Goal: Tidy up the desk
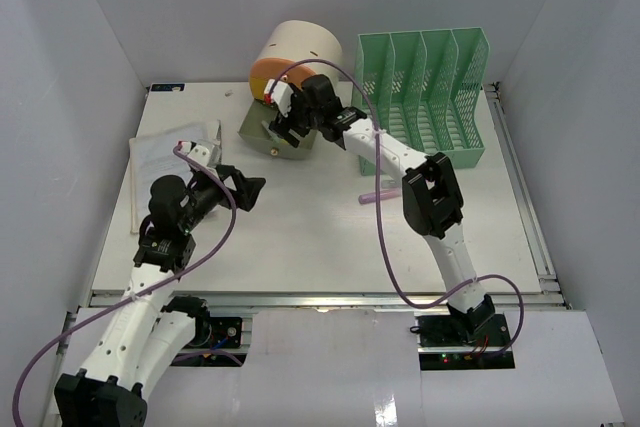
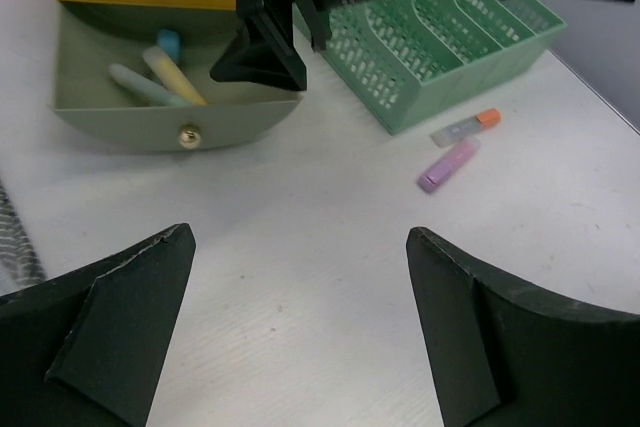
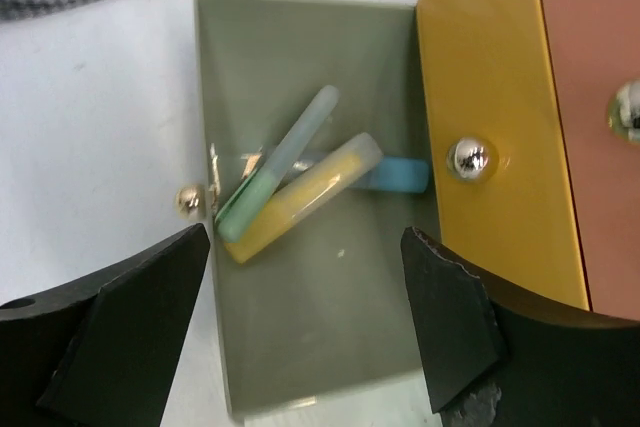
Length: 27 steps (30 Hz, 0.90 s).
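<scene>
The large flat white desk [image 1: 300, 237] is filling the middle of the top view, with its metal rail along the lower edge. The printed paper sheets [image 1: 165, 154] at centre left are carrying lines too small to read. The left gripper [image 2: 298, 237] is hovering over bare surface beside them, fingers spread wide, holding nothing. The right gripper [image 3: 305, 237], its arm stretching to the upper centre, is hanging over the open olive-green drawer [image 3: 300, 347] with three pastel markers [image 3: 300, 197], fingers also spread apart.
</scene>
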{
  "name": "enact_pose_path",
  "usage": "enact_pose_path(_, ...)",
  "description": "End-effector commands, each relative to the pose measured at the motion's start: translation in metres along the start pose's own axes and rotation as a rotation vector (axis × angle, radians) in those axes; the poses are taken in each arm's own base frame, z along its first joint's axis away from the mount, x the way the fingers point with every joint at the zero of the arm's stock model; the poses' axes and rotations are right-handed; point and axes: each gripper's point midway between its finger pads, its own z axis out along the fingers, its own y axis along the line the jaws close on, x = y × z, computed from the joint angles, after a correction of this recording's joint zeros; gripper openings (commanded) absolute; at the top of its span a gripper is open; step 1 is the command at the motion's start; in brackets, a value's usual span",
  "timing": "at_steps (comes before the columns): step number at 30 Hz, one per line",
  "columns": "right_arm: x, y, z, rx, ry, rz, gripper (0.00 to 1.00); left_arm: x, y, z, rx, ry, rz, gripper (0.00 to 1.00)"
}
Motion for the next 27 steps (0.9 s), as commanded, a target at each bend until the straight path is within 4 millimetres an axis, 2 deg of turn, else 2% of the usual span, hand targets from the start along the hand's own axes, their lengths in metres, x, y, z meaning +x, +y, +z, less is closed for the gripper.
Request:
enact_pose_path(1,-0.053,-0.035,-0.061,-0.011,-0.141,0.067,0.85,0.02,-0.024,0.007,0.169,0.076,-0.03,0.98)
enact_pose_path(2,-0.067,-0.026,-0.095,-0.117,-0.184,0.066,0.86,0.025,-0.034,0.009,0.241,0.108,-0.041,0.98)
enact_pose_path(4,-0.063,0.0,-0.138,-0.322,-0.253,0.102,0.86,0.031,-0.046,0.012,0.333,0.133,-0.056,0.98)
enact_pose_path(6,-0.047,0.029,-0.184,-0.5,-0.303,0.164,0.85,0.035,-0.058,0.012,0.419,0.143,-0.077,0.98)
enact_pose_path(8,-0.02,0.045,-0.219,-0.572,-0.287,0.238,0.84,0.039,-0.067,0.013,0.474,0.141,-0.091,0.98)
enact_pose_path(9,-0.013,0.054,-0.23,-0.581,-0.283,0.24,0.83,0.041,-0.072,0.013,0.496,0.144,-0.092,0.98)
enact_pose_path(11,0.031,0.073,-0.26,-0.525,-0.203,0.282,0.82,0.05,-0.092,0.017,0.563,0.173,-0.078,0.98)
enact_pose_path(12,0.045,0.076,-0.27,-0.499,-0.187,0.287,0.82,0.054,-0.1,0.022,0.578,0.187,-0.065,0.98)
enact_pose_path(14,0.058,0.07,-0.29,-0.44,-0.196,0.303,0.83,0.064,-0.118,0.032,0.614,0.222,-0.037,0.98)
enact_pose_path(16,0.089,0.078,-0.313,-0.411,-0.216,0.409,0.82,0.077,-0.141,0.048,0.656,0.264,0.016,0.98)
enact_pose_path(18,0.104,0.06,-0.336,-0.322,-0.245,0.463,0.82,0.089,-0.161,0.064,0.725,0.292,0.094,0.97)
enact_pose_path(20,0.114,0.05,-0.351,-0.269,-0.268,0.518,0.82,0.098,-0.175,0.078,0.775,0.305,0.152,0.97)
enact_pose_path(24,0.128,0.038,-0.367,-0.217,-0.304,0.6,0.82,0.118,-0.192,0.12,0.788,0.355,0.223,0.96)
enact_pose_path(27,0.138,0.033,-0.366,-0.183,-0.257,0.603,0.82,0.129,-0.203,0.153,0.762,0.363,0.299,0.94)
